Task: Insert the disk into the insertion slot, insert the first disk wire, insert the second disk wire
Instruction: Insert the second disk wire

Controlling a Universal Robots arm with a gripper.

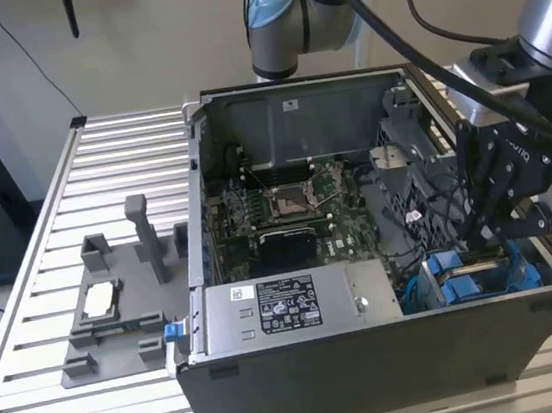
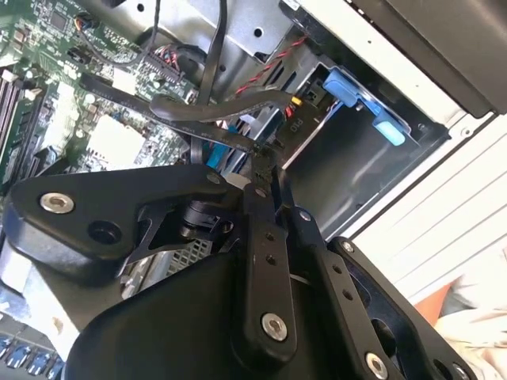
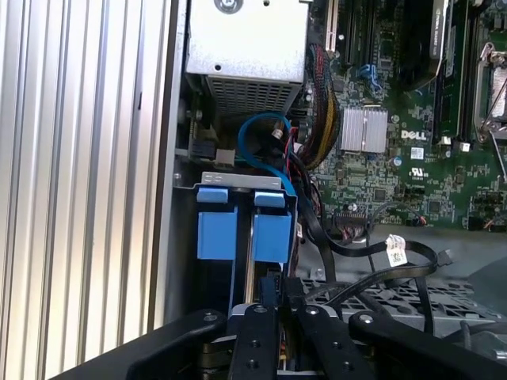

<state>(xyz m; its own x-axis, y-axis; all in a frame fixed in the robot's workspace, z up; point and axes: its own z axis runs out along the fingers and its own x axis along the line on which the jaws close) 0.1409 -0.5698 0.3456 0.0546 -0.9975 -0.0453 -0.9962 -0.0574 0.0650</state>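
A: Your slatted worktop [image 1: 71,181] carries the open computer case [image 1: 375,355]; the insertion slot [image 1: 481,277] sits in the case's corner beside the silver box [image 1: 289,311].

B: The end effector [image 2: 265,162] is down at that slot, fingers closed thin on a black wire [image 2: 198,111]. Judge it limp and fragile; pinch near its plug.

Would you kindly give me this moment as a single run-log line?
gripper: lowered into computer case, at insertion slot | blue tabs ahead of fingers | black cables beside slot | grasp: cannot tell
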